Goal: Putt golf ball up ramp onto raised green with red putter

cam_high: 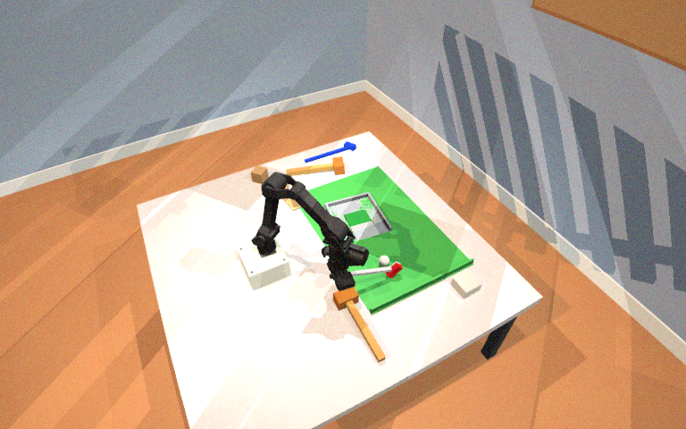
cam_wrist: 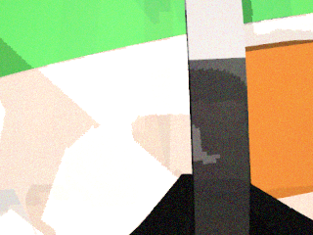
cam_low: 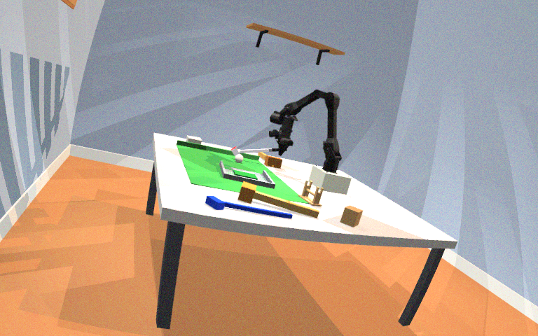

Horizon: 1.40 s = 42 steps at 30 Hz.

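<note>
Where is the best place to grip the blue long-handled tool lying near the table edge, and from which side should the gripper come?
Grip the blue long-handled tool at the middle of its thin straight shaft, coming from above with the fingers across it. It lies flat on the white table, so only the top is free. The orange wooden mallet lies close beside it. The gripper is now shut on the red putter.

One red putter [cam_high: 378,270]. One white golf ball [cam_high: 384,259]. One green mat [cam_high: 435,248], carrying one grey-framed raised green [cam_high: 357,217]. Two wooden mallets: one [cam_high: 360,320] at mat's 6 o'clock corner, one [cam_high: 317,168] at 11 o'clock. One blue putter [cam_high: 330,152]. One brown cube [cam_high: 259,174]. One white block [cam_high: 465,283]. One small wooden rack [cam_low: 312,192]. One arm, one claw [cam_high: 344,280]. One table [cam_high: 242,354].
</note>
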Tool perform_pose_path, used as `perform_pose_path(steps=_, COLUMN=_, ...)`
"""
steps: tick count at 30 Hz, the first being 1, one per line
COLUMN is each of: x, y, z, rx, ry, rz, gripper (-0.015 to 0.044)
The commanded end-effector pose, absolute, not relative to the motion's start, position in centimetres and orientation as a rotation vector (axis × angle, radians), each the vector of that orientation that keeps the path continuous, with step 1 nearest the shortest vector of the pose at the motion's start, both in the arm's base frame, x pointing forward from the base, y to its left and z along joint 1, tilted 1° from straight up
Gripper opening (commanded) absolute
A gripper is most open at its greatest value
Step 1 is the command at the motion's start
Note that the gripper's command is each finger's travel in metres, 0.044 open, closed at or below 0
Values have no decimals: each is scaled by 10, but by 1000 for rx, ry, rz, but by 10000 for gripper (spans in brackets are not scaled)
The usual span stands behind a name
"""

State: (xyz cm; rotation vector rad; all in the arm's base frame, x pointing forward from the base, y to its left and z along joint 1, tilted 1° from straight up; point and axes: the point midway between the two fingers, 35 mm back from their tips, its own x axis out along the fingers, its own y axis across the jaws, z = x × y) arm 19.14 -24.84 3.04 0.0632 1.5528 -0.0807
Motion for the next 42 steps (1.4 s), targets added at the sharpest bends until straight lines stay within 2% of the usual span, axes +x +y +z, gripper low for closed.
perform_pose_path(steps=1, x=192, y=-249, z=32, rx=61, ry=1551, rz=-82, gripper=0)
perform_pose_path(steps=17, x=189, y=-278, z=29, rx=60, ry=1548, rz=-91, gripper=0)
perform_pose_path(steps=30, x=189, y=-274, z=28, rx=64, ry=1551, rz=-83, gripper=0)
perform_pose_path(steps=39, x=204, y=-159, z=28, rx=67, ry=1548, rz=-83, gripper=0)
perform_pose_path(steps=42, x=202, y=-141, z=26, rx=68, ry=1547, rz=-83, gripper=0)
